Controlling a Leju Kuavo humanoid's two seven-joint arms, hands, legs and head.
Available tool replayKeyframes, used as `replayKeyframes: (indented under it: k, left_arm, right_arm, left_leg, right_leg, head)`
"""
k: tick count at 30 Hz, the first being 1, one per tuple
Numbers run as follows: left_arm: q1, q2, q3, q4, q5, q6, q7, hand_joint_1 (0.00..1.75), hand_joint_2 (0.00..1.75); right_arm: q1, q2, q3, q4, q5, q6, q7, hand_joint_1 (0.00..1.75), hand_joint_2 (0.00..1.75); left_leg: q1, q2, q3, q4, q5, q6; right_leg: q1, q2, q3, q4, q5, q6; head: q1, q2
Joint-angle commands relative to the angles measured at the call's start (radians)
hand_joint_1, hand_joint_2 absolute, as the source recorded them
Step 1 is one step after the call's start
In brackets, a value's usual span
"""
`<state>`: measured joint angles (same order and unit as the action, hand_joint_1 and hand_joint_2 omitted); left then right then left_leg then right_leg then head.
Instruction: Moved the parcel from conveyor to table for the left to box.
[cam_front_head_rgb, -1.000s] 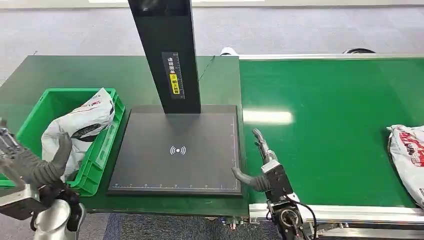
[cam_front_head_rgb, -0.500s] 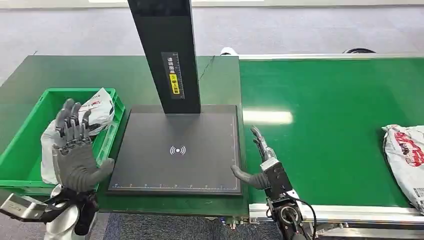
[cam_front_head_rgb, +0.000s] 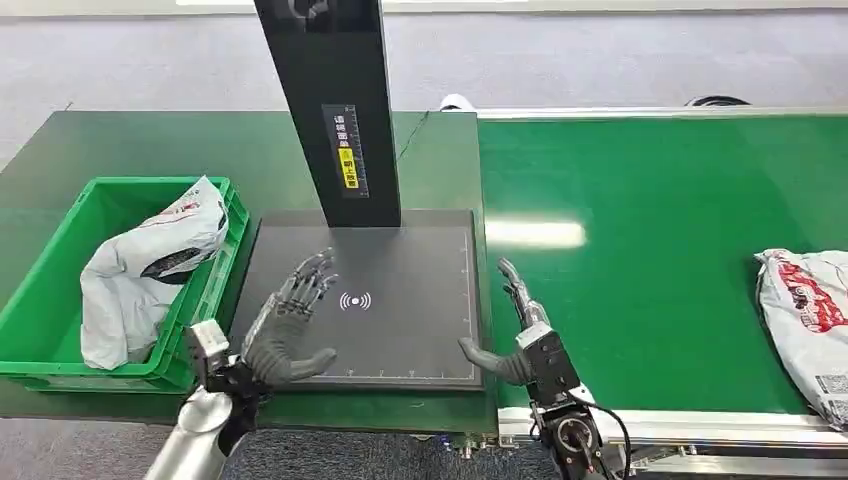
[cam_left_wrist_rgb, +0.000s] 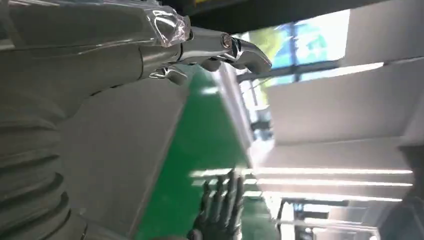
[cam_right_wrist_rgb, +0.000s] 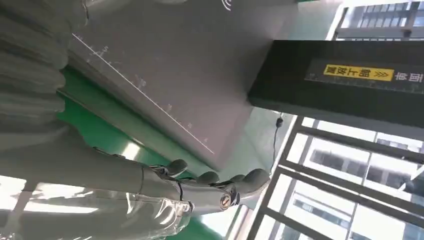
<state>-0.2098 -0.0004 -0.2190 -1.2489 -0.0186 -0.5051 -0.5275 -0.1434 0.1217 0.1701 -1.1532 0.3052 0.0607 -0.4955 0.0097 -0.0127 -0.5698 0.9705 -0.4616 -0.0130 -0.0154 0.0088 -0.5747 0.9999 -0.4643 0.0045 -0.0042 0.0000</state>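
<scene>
Presently, the parcel (cam_front_head_rgb: 805, 325) lies on the conveyor (cam_front_head_rgb: 650, 200) at far right. The right hand (cam_front_head_rgb: 512, 335) waits empty, fingers spread, beside the scanner pad (cam_front_head_rgb: 400, 260); the left hand (cam_front_head_rgb: 290, 325) hovers empty above it, ready to receive.

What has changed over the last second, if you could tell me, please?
The left hand swung from over the green bin, empty and fingers spread, to above the black scan pad. The parcel on the conveyor crept left. The right hand, open at the pad's edge, and the bagged parcel in the bin stayed put.
</scene>
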Motion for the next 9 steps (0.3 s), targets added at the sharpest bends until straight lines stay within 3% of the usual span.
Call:
replayKeyframes:
  k: [1, 9]
  left_arm:
    - [-0.038, -0.045, -0.040, 0.231, 0.016, 0.008, 0.031, 0.00, 1.75]
    - [-0.027, -0.067, -0.042, 0.195, -0.065, 0.079, 0.008, 0.00, 1.75]
  right_arm:
    - [0.004, -0.005, -0.022, 0.017, 0.006, 0.005, -0.001, 0.00, 1.75]
    - [0.004, 0.001, -0.026, 0.014, -0.001, 0.015, -0.008, 0.00, 1.75]
  left_leg:
    - [0.000, -0.001, 0.002, -0.001, 0.000, 0.000]
    - [0.000, 0.000, 0.001, 0.000, 0.000, 0.000]
  right_leg:
    - [0.001, -0.002, 0.003, -0.002, 0.000, -0.001]
    - [0.000, -0.001, 0.001, -0.001, 0.000, 0.000]
  head:
    - [0.000, 0.000]
    - [0.000, 0.000]
